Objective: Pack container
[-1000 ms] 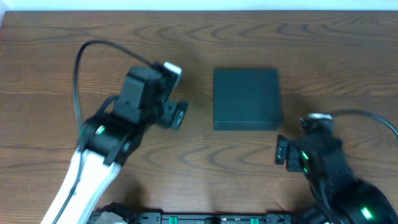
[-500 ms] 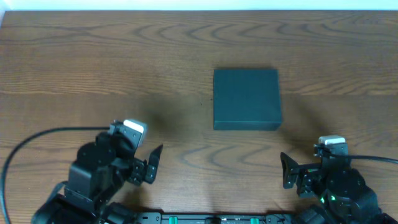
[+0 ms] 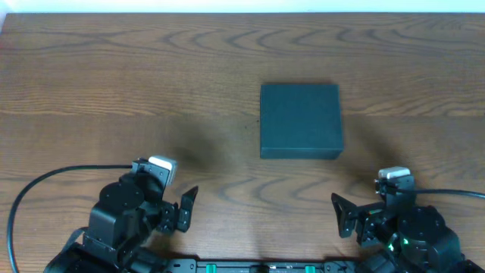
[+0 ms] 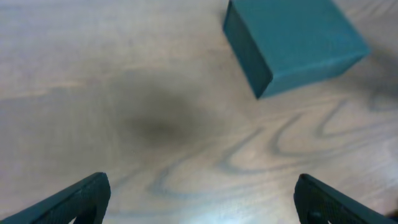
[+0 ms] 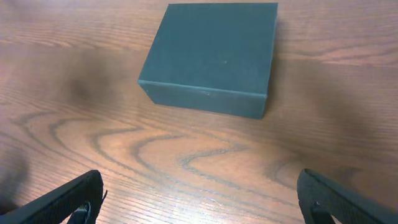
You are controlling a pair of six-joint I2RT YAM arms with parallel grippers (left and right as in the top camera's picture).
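- Container: dark teal box, roughly square, lid shut and top face flat. It rests flat on the bench, a little right of centre, with nothing on or against it.
- Left tool: at the near edge of the bench, left side. Jaws are spread wide with nothing between them, only bare wood. Well apart from the container, which shows in the upper right of the left wrist view.
- Right tool: at the near edge, right side. Jaws are likewise wide apart and empty. The container lies ahead of it, untouched, one corner edge turned toward the right wrist camera.
- Neither tool touches the container.
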